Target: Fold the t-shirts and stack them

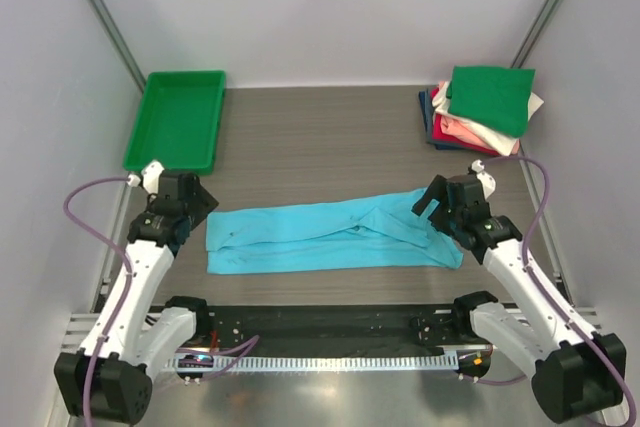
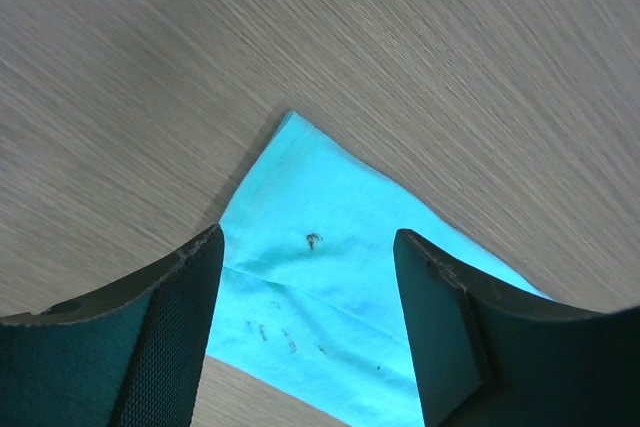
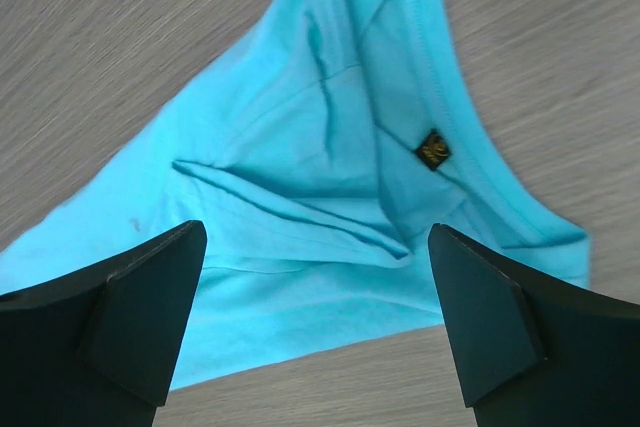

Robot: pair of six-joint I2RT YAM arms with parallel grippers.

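Note:
A turquoise t-shirt (image 1: 330, 237) lies folded lengthwise into a long strip across the middle of the table. My left gripper (image 1: 190, 209) hangs open and empty over its left end, whose corner shows in the left wrist view (image 2: 320, 277). My right gripper (image 1: 432, 202) hangs open and empty over its right end, where the collar with a small label (image 3: 433, 149) shows in the right wrist view (image 3: 300, 177). A stack of folded shirts (image 1: 480, 112) with a green one (image 1: 490, 97) on top sits at the back right.
A rigid green plastic tray (image 1: 177, 119) stands at the back left of the wooden table (image 1: 320, 137). Grey walls close in the back and sides. A metal rail (image 1: 330, 357) runs along the near edge.

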